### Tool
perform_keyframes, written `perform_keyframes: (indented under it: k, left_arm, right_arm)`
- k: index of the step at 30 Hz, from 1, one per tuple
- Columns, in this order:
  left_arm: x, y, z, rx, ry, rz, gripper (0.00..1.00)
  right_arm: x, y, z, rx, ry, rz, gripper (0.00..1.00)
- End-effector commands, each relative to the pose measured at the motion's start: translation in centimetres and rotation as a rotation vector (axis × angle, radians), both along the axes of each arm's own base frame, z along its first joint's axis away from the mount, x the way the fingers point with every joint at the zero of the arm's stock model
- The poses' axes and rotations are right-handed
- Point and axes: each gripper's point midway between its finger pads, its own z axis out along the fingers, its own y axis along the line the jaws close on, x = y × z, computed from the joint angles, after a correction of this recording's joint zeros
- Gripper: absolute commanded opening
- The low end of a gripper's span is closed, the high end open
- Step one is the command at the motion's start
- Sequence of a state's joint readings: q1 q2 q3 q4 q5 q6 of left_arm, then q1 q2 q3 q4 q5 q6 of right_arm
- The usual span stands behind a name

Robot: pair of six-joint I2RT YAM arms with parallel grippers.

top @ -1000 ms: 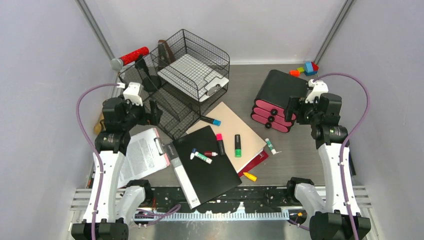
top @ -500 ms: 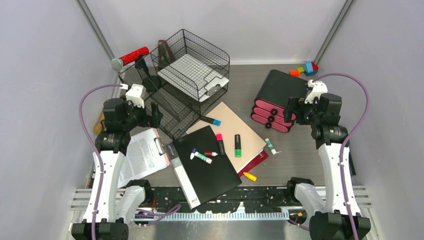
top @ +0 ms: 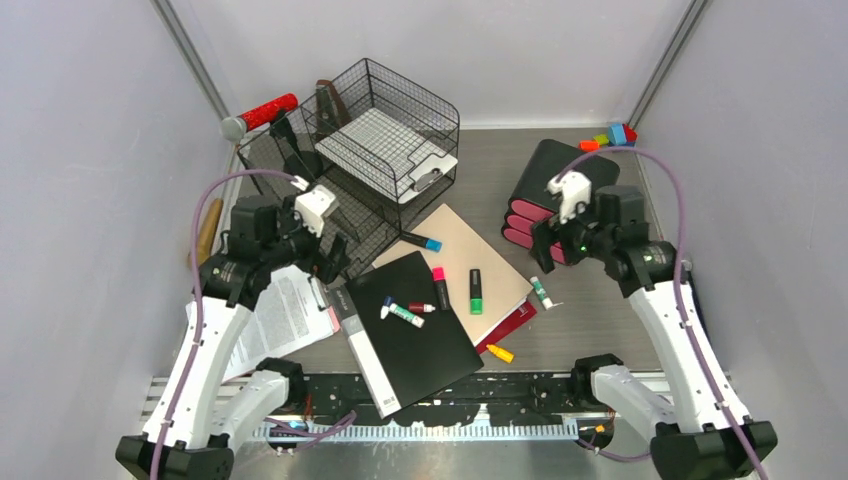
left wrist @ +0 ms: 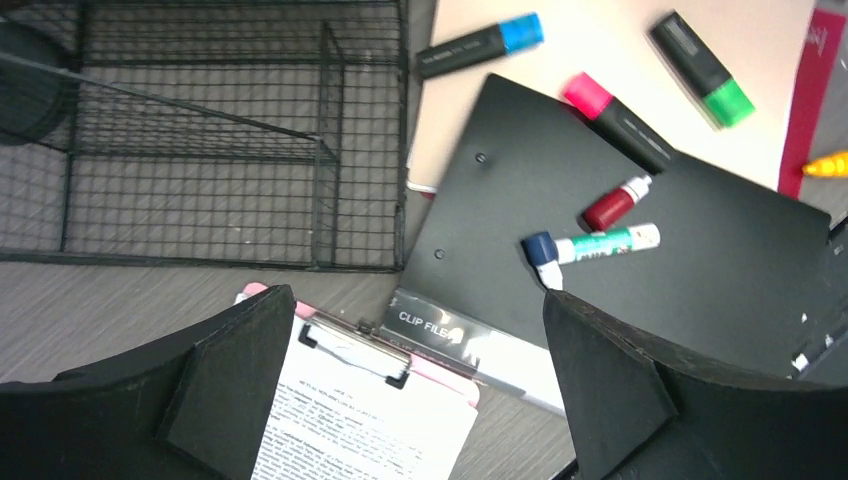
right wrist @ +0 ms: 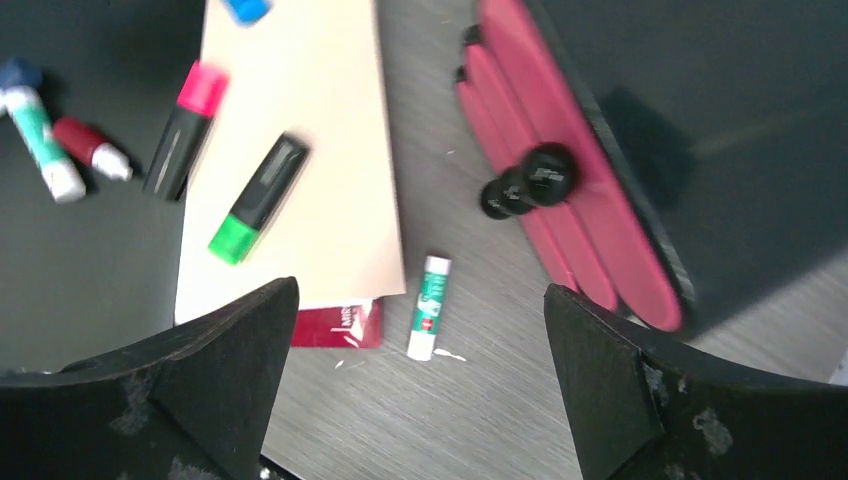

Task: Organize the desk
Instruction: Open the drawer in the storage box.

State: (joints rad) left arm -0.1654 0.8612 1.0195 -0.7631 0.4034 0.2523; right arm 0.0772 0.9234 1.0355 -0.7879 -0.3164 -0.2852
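Jaws wide and empty, the left gripper [left wrist: 420,390] hangs over the clipboard [left wrist: 365,425], the right gripper [right wrist: 415,390] over a loose glue stick [right wrist: 429,320], likely choosing pickups. The cluttered desk [top: 600,322] lies beneath both.

Legible text, by view.

Left wrist view: the white words "CLIP FILE" stand on the spine strip [left wrist: 440,325] of the black folder [left wrist: 640,250]. The strip lies just ahead of the left tool [left wrist: 415,295], between its fingers. The clipboard sheet [left wrist: 360,420], under the gap of the tool, carries lines of print too small to read. The white-capped glue stick [left wrist: 600,243], ahead and to the right on the folder, bears a green label that cannot be made out.

Right wrist view: the red booklet [right wrist: 340,325], just ahead of the right tool [right wrist: 420,288], shows white lettering, cut off and blurred. The white glue stick [right wrist: 430,305] beside it has an unreadable green label.
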Motion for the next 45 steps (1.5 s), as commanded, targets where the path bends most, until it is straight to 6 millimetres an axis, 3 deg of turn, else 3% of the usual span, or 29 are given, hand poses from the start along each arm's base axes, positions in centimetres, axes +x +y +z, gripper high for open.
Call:
perform_keyframes:
  k: [1,5,13,22,30,37,45]
  left_arm:
    - [-1.0,-1.0,0.3,0.047,0.018,-0.082,0.99]
    - [-1.1,-2.5,1.0,0.013,0.026,-0.14,0.99]
    - [-0.3,-4.9,0.1,-0.012,0.072,-0.205,0.99]
    - [0.4,-7.4,-0.7,-0.074,0.118,-0.255,0.99]
    - [0.7,-7.6,-1.4,-0.062,0.124,-0.254,0.99]
    - [1.0,-7.4,-1.4,-0.049,0.115,-0.238,0.99]
    - [0.9,-7.2,-1.7,-0.037,0.11,-0.233,0.99]
  right_arm:
    - [-1.2,1.4,-2.3,-0.175,0.001,0.118,1.0]
    - [-0.5,1.8,-2.7,-0.2,-0.034,0.133,1.0]
    - [1.8,-0.1,-2.3,-0.297,-0.104,0.014,0.91]
    - [3.1,0.6,-2.3,-0.414,-0.148,0.052,0.8]
    - [4.5,0.8,-2.3,-0.722,-0.263,0.111,0.72]
    - [5.3,1.6,-4.5,-1.031,-0.324,0.193,0.6]
    - [6.1,1.5,-5.1,-1.197,-0.343,0.193,0.53]
